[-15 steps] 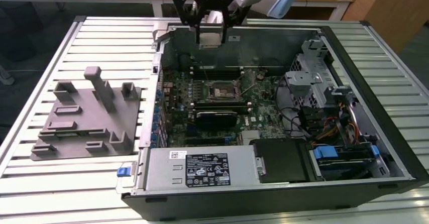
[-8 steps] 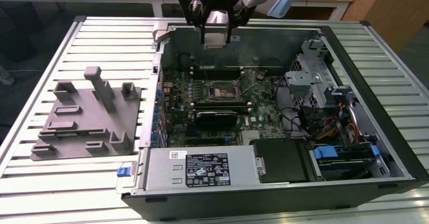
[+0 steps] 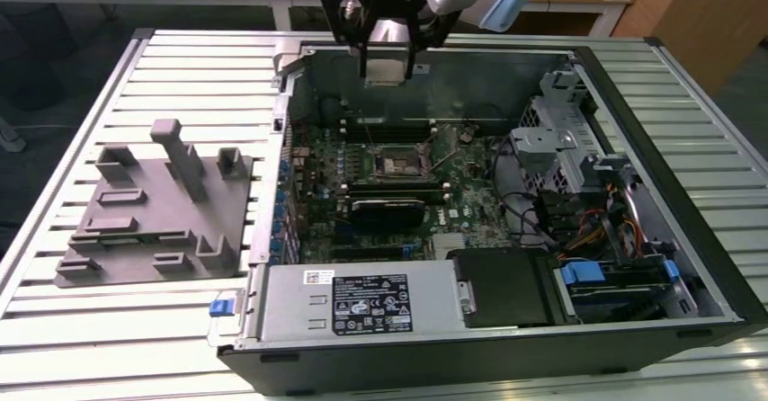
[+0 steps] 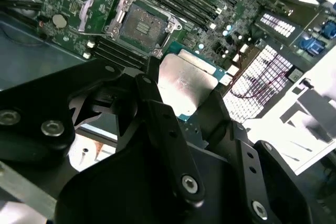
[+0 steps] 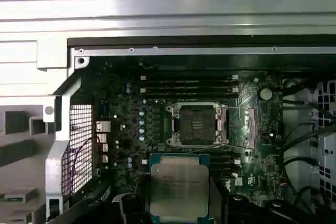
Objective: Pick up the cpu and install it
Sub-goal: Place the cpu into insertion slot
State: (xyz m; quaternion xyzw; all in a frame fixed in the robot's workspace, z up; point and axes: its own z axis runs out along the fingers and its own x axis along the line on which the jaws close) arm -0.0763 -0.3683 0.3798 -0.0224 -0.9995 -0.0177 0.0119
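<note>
My gripper hangs above the motherboard of the open computer case, shut on the cpu, a flat square chip with a silver metal top. In both wrist views the cpu sits between the black fingers, held by its edges. The open motherboard socket lies below and ahead of the chip with its metal load frame swung aside. The chip is well above the board, apart from the socket.
A grey plastic fixture block stands on the slatted table at the exterior view's left of the case. Inside the case are the power supply, drive cages and cables. Memory slots flank the socket.
</note>
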